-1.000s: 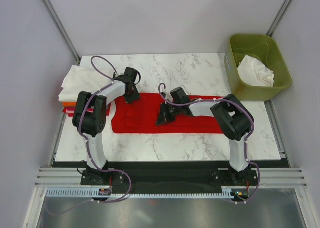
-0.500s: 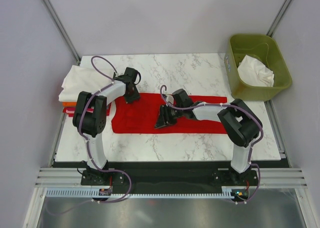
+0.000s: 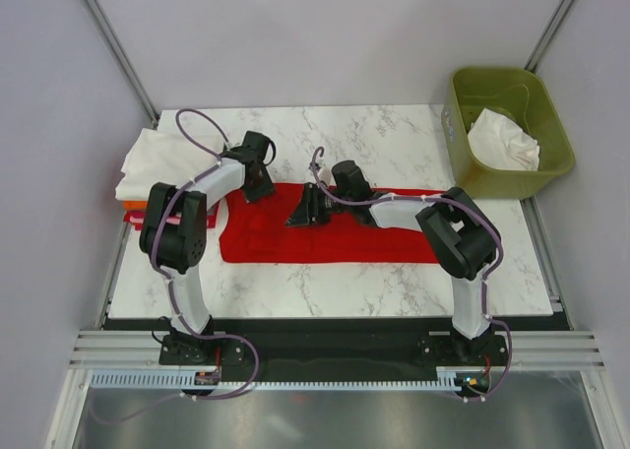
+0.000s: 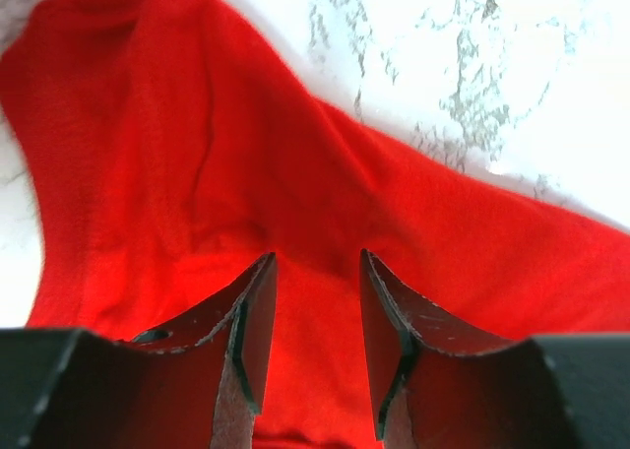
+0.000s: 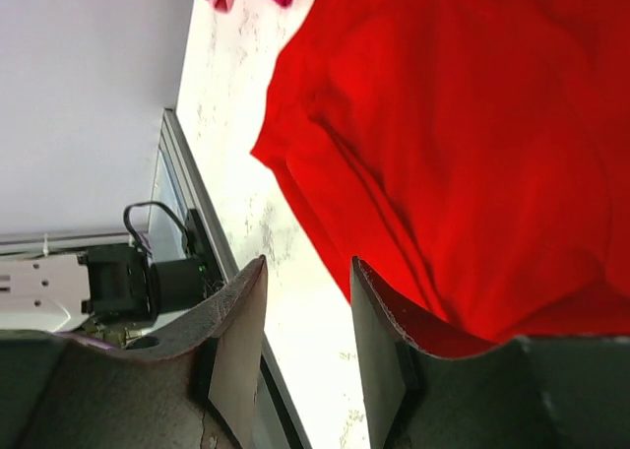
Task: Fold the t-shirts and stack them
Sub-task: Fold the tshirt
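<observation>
A red t-shirt (image 3: 374, 240) lies spread flat across the middle of the marble table. It also shows in the left wrist view (image 4: 197, 173) and the right wrist view (image 5: 463, 144). My left gripper (image 3: 259, 184) sits low over the shirt's far left corner, jaws open (image 4: 315, 262), with red cloth showing between the fingers. My right gripper (image 3: 299, 216) hovers over the shirt's left half, open and empty (image 5: 305, 264). A folded white t-shirt (image 3: 157, 159) lies on an orange one (image 3: 138, 213) at the table's left edge.
A green bin (image 3: 512, 134) at the far right holds a crumpled white t-shirt (image 3: 504, 139). The table's near edge and metal rail (image 5: 187, 183) show in the right wrist view. Bare marble (image 3: 345, 134) lies behind the red shirt.
My right gripper has moved up and left, from near the shirt's front edge towards its far side. The left gripper has barely moved. The red shirt lies as before.
</observation>
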{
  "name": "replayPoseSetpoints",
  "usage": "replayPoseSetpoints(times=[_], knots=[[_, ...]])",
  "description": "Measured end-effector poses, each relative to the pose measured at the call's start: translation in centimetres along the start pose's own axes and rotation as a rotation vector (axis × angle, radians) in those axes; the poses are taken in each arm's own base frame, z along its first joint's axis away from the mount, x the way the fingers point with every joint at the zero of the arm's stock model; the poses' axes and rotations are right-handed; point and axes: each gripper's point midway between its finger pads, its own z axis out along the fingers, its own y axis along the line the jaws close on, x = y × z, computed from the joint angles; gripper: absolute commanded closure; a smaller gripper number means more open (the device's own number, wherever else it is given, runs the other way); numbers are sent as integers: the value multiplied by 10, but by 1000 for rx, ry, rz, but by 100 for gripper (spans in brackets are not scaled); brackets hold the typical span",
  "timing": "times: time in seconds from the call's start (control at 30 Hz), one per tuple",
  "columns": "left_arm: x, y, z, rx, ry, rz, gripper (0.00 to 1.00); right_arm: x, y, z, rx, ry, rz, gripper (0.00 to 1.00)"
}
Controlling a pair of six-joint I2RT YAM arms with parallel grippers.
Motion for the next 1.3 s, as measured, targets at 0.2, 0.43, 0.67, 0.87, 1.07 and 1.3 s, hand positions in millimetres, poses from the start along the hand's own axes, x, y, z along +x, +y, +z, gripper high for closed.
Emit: replayPoseSetpoints(times=[0.2, 0.43, 0.67, 0.87, 1.07, 1.3], knots=[[-10, 2, -29, 26, -54, -11, 53, -10, -3, 17, -33, -24, 21, 53], [-4, 11, -53, 49, -78, -13, 53, -6, -10, 16, -11, -36, 28, 58], [31, 24, -74, 59, -68, 28, 68, -14, -21, -47, 206, -141, -38, 70], [32, 24, -76, 52, -85, 34, 98, -48, -32, -129, 481, -345, -92, 100], [24, 18, -60, 16, -84, 40, 98, -33, -97, -204, 781, -425, 37, 100], [10, 1, -31, -19, -71, 48, 98, 19, -147, -256, 1050, -405, 162, 100]])
